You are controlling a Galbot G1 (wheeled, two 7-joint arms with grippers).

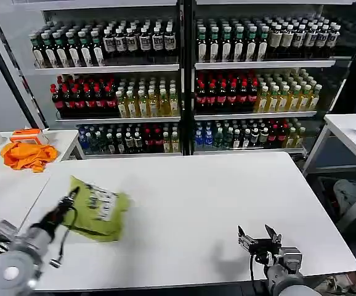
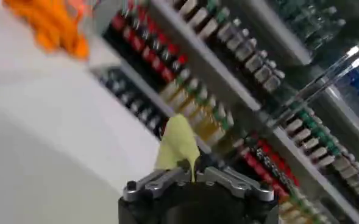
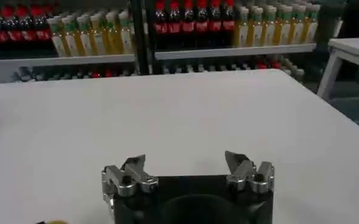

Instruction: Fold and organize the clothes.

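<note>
One lime-green cotton T-shirt [image 1: 101, 208], folded into a flat, roughly rectangular piece with its white printed label turned up, hangs from the left gripper over the left part of the white rectangular table [image 1: 190, 203]. The left gripper [image 1: 73, 193] is at the shirt's left edge; in the left wrist view [image 2: 194, 176] its fingers are pressed together on a pointed fold of the green cloth [image 2: 178, 146], which stands up between them. The right gripper [image 1: 259, 238] hovers low over the bare front right of the table, well apart from the shirt, its fingers spread wide with nothing between them [image 3: 188, 167]. A crumpled bright orange cloth [image 1: 27, 154] sits on a separate white side table [image 1: 5, 185] to the left. Behind the table stand glass-fronted coolers [image 1: 184, 80] with shelves of bottled drinks.
</note>
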